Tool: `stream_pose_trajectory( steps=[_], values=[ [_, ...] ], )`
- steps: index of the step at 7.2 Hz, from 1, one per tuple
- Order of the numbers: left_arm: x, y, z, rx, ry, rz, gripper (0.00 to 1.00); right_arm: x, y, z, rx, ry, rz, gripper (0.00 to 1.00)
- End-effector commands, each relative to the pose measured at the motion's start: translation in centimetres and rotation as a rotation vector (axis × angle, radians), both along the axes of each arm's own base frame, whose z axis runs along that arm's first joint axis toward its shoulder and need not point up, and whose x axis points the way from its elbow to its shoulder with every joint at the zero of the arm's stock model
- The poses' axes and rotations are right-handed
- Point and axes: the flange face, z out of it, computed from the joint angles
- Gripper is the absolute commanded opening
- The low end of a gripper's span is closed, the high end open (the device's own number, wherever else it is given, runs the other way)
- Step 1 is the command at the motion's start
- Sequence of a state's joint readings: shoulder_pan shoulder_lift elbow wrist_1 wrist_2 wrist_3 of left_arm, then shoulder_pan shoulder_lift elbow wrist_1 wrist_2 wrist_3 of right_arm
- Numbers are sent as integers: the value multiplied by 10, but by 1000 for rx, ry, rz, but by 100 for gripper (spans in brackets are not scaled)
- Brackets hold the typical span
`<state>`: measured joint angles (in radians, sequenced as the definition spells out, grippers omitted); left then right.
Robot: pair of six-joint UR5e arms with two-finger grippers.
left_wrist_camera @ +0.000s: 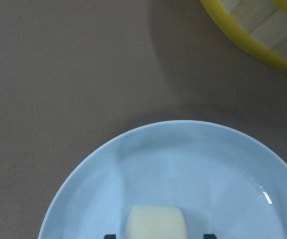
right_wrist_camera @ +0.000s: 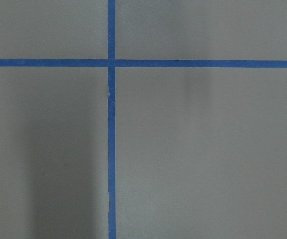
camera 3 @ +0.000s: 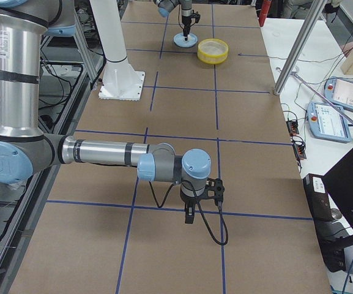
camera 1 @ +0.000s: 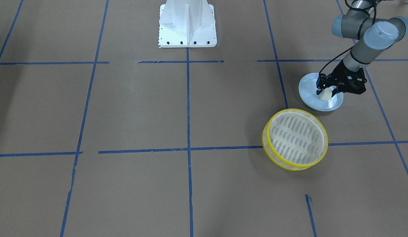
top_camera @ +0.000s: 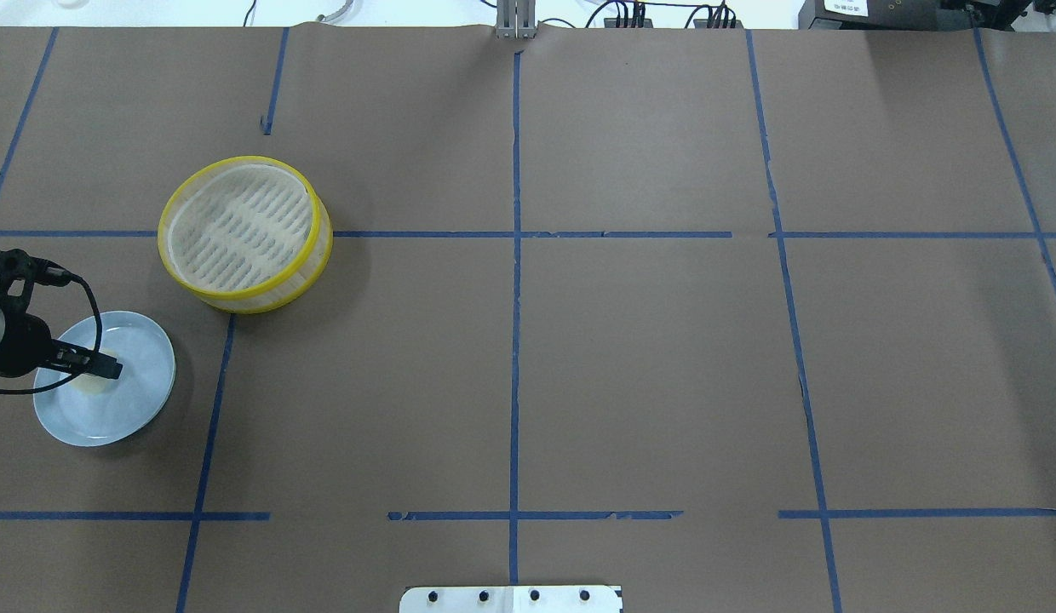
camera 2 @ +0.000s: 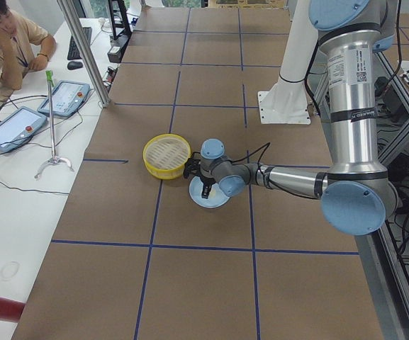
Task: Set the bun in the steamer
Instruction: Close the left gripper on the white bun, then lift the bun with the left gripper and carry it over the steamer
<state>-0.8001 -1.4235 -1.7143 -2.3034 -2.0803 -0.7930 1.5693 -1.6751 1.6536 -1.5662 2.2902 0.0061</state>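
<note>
The cream-white bun lies on a light blue plate. My left gripper is down over the plate, open, with its fingers either side of the bun. The left wrist view shows the bun between the two dark fingertips, with a gap on each side. The yellow-rimmed steamer stands empty beside the plate; its rim shows at the wrist view's top right. My right gripper hangs over bare table far from both; it is open.
The table is brown paper with a blue tape grid. The white robot base stands at the middle of the robot's side. An operator sits at a side table with tablets, beyond the table's far edge.
</note>
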Motion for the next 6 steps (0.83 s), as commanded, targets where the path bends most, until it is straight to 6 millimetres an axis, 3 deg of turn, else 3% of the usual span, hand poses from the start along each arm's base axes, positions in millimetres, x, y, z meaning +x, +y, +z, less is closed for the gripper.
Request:
stream_pose_trajectory(
  steps=[1, 3, 4, 5, 6],
  values=[
    [0, 1, 0, -5, 3, 6, 45, 0, 0, 0, 0, 0, 0, 100],
    [-1, 0, -11, 7, 17, 3, 41, 0, 0, 0, 0, 0, 0, 100],
    [0, -1, -27, 29, 40, 2, 38, 0, 0, 0, 0, 0, 0, 100],
    [-2, 0, -57, 50, 98, 23, 38, 0, 0, 0, 0, 0, 0, 100],
    [-8, -22, -85, 51, 164, 4, 39, 0, 0, 0, 0, 0, 0, 100]
  ],
)
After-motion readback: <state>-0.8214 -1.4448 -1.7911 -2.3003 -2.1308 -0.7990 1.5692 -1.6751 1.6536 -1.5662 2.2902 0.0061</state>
